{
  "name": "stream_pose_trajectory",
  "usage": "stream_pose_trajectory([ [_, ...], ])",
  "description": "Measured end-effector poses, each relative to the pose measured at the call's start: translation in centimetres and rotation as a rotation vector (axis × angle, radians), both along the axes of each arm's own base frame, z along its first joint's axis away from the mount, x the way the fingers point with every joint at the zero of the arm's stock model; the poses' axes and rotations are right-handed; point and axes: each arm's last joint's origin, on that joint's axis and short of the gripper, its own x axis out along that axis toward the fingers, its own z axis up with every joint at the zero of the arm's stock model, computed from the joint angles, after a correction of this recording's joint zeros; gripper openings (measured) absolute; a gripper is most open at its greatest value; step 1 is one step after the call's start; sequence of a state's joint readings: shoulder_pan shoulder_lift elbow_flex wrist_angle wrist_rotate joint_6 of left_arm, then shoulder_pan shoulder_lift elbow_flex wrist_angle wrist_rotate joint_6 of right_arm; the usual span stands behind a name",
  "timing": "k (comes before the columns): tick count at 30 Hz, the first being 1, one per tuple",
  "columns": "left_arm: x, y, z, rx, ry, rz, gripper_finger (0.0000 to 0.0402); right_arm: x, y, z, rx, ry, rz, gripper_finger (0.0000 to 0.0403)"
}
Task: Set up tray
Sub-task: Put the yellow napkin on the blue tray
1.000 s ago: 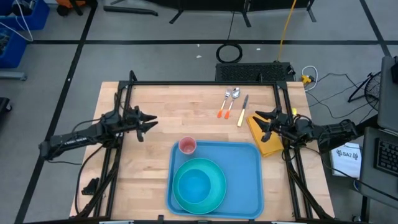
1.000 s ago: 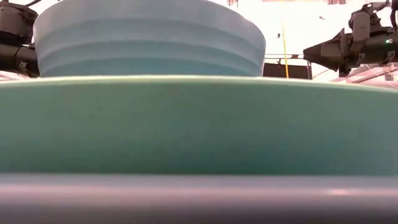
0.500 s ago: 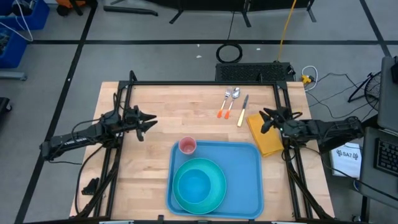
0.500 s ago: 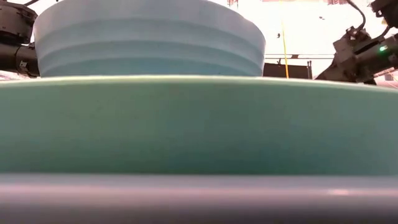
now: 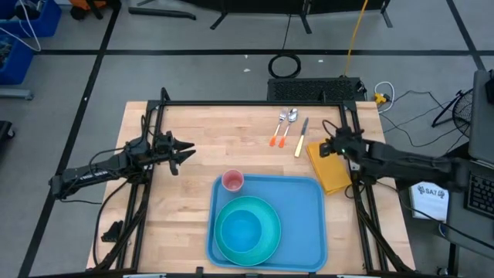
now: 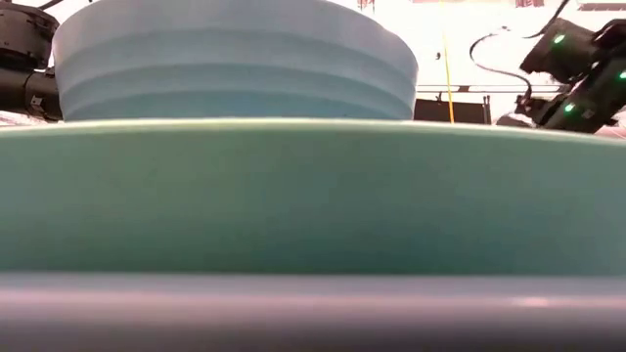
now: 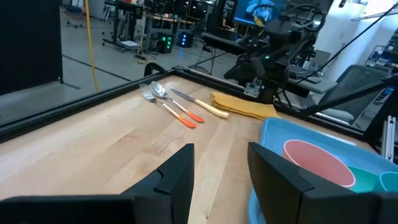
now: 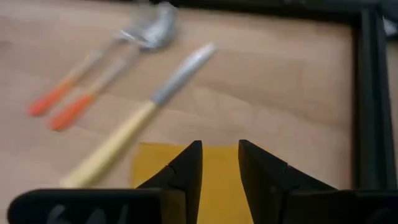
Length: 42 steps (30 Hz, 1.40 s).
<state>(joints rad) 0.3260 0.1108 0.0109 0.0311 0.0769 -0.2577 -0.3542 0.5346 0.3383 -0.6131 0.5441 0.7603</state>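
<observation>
Two grippers are in play, but only the right gripper (image 5: 326, 147) is at work: it is poised over the far end of the yellow napkin (image 5: 329, 167), which lies on the tabletop beside the right edge, just outside the tray's (image 5: 309, 232) right rim. In the right wrist view the fingers (image 8: 186, 169) are seen narrowly parted above the cloth's far edge, with nothing between them yet. The step in hand is judged to be a pinch of the napkin. It would be done well if the fingertips were lowered squarely onto the cloth edge so that the fabric, not the wood, is caught, and if the yellow-handled knife (image 5: 300, 139) just beside it were left undisturbed. A thin, limp cloth is likely to slip or to fold when lifted, so a firm pinch close to the edge is advised.

The tray is placed at the near edge of the tabletop, about midway along it. A teal plate (image 5: 266, 212) is held in it, and a light-blue bowl (image 5: 241, 230) is set on that plate. A pink cup (image 5: 232, 181) stands in the tray's far left corner; whether anything is inside cannot be told. An orange-handled fork (image 5: 278, 131) and spoon (image 5: 287, 130) lie toward the far edge. The left gripper (image 5: 185, 150) is parked near the left edge, fingers apart and empty.
</observation>
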Motion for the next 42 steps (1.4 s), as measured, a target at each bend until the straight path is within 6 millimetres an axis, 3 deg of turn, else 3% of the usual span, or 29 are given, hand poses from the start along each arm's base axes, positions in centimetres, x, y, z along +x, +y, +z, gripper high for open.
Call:
stream_pose_trajectory([
  [7,0.0,0.0,0.0,0.0,-0.001,0.0,0.0152,-0.1,-2.7,-1.4,0.203,0.07,-0.086,0.0093],
  [14,0.0,0.0,0.0,-0.001,-0.002,0.0,0.0152,0.3,-4.3,-2.1,0.266,0.069,-0.065,0.0096],
  [21,0.0,0.0,0.0,-0.002,-0.003,0.0,0.0152,0.0,-4.8,-2.9,0.292,0.156,-0.077,0.0128],
  [31,0.0,0.0,0.0,-0.001,-0.003,0.001,0.0152,-0.3,-4.2,-4.5,0.391,0.131,-0.115,0.0188],
  [42,0.0,0.0,0.0,0.001,-0.003,0.0,0.0152,-0.8,-3.5,-5.8,0.47,0.075,-0.131,0.0183],
])
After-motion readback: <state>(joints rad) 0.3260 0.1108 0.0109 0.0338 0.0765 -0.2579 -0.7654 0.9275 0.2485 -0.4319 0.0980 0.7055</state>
